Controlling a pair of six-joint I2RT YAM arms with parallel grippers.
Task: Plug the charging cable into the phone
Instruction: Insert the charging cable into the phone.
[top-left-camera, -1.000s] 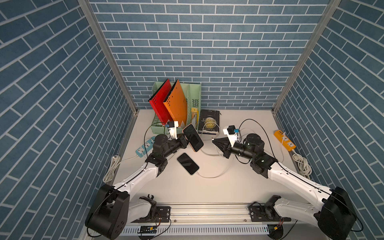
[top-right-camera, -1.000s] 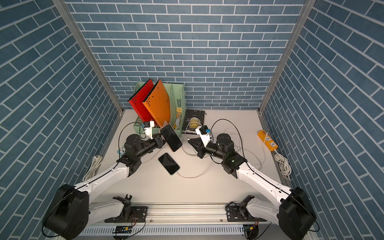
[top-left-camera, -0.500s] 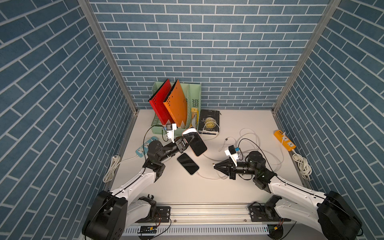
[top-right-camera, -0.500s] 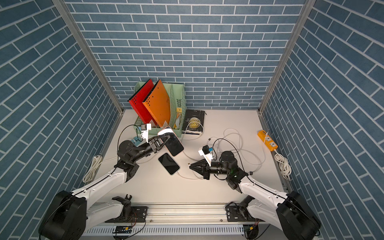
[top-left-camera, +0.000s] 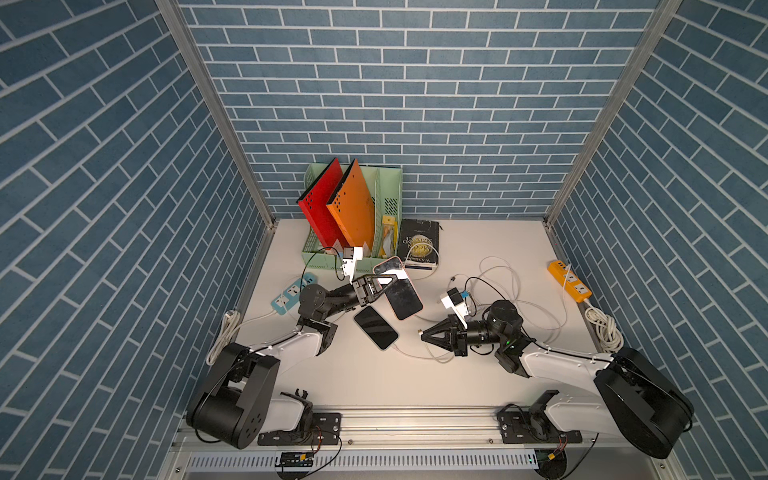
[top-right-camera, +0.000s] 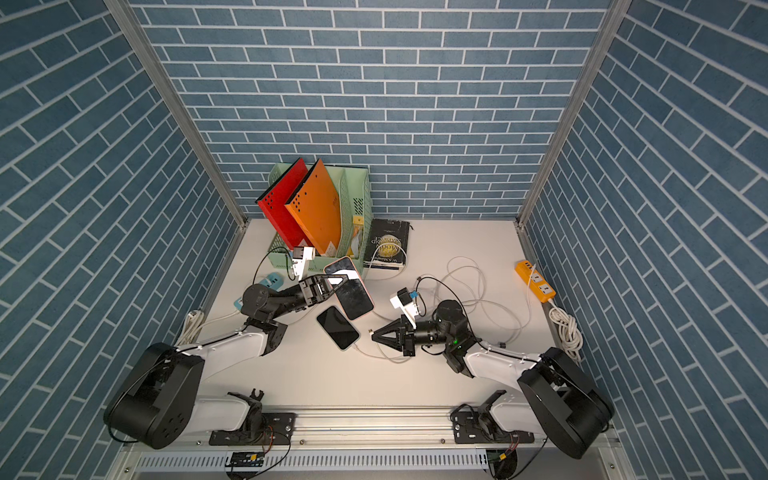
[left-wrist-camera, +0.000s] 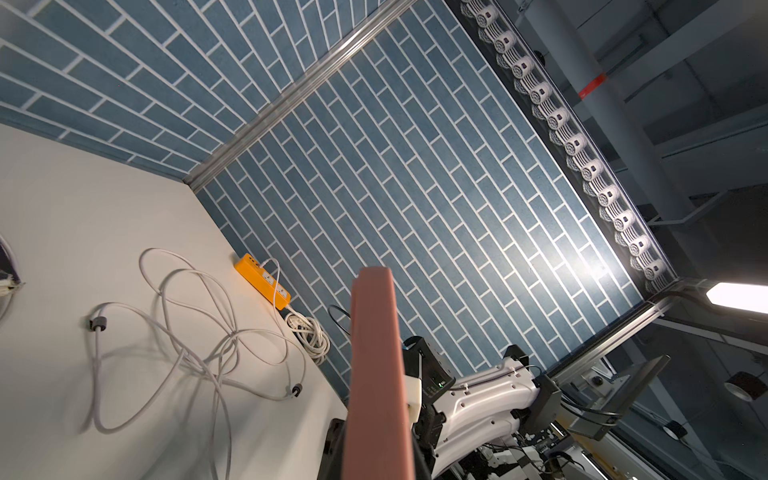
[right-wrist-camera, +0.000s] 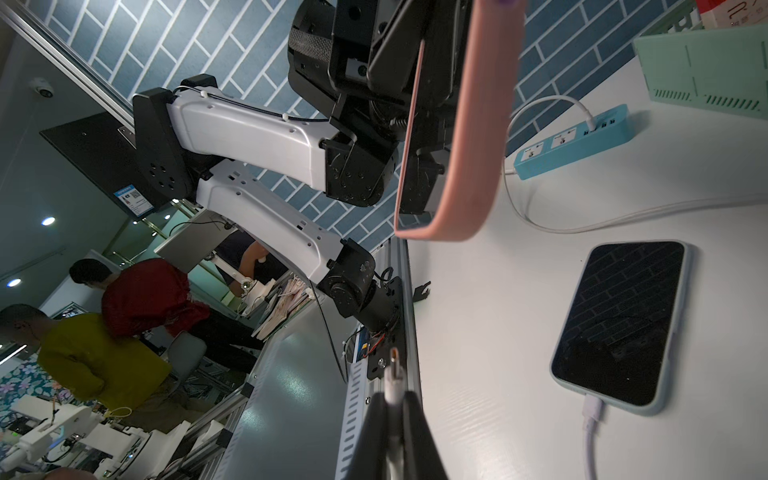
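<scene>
Found white table (top-left-camera: 374, 382) bearing a second phone (top-left-camera: 376, 327) lying flat, already cabled. Saw pink-cased phone (top-left-camera: 401, 297) lifted off the table, tilted, clamped in closed left jaws. Noted charging cable plug (right-wrist-camera: 392, 376) pinched between closed right jaws, aimed toward that phone, not touching

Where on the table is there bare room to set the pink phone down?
Bare table along the front, between the rail and the dark phone. Also the back, between the book and the orange power strip. Crowded: white cable loops behind the right hand, and around the file organizer.
</scene>
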